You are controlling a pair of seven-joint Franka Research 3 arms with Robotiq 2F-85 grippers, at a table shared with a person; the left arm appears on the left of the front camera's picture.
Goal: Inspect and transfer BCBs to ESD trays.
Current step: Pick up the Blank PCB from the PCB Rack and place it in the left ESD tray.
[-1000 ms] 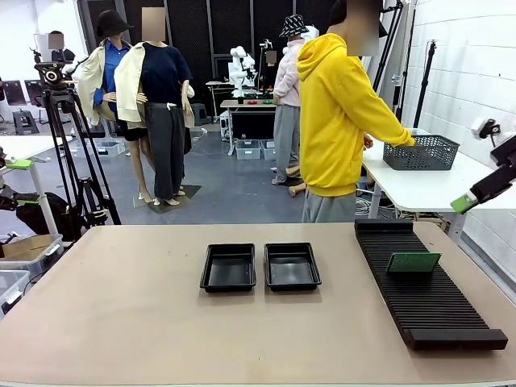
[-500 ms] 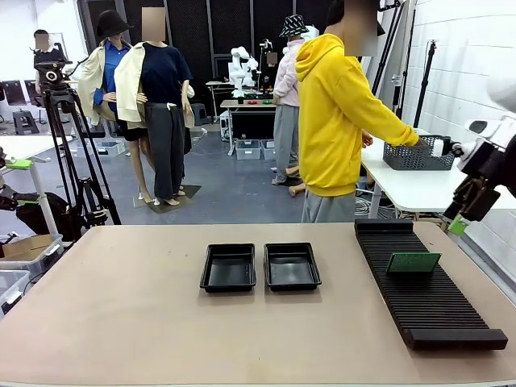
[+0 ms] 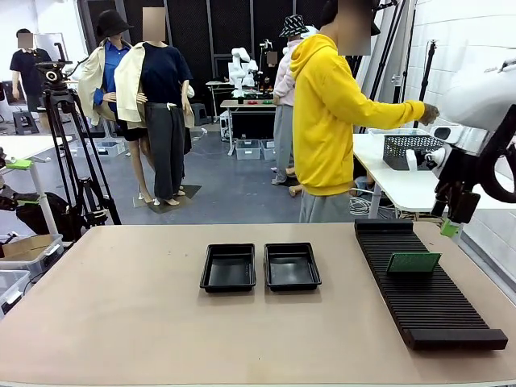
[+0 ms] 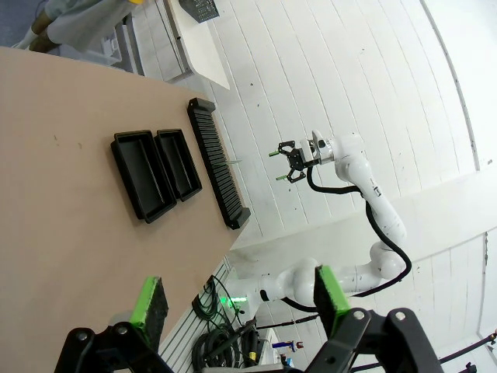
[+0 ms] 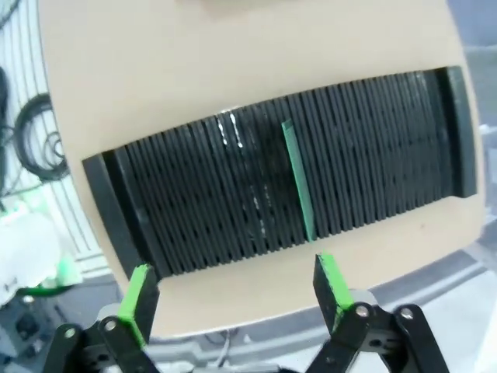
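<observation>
Nearer the rack (image 3: 427, 294) now, right pincer (image 5: 233, 268)

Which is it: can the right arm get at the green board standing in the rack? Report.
Likely yes. The right arm hangs above the slotted rack's edge, jaws open, and the circuit board stands alone in its slot, nothing between.

Item: my right arm (image 3: 484, 97), white rounded shells, with a black cable (image 3: 499, 164) looped outside.
Item: my right gripper (image 5: 233, 295), black linkage fingers (image 5: 349, 330), round pivot screws (image 5: 356, 311), bright green pads (image 5: 329, 284).
Item: my left gripper (image 4: 237, 299), identical black build, same green-tipped ends.
</observation>
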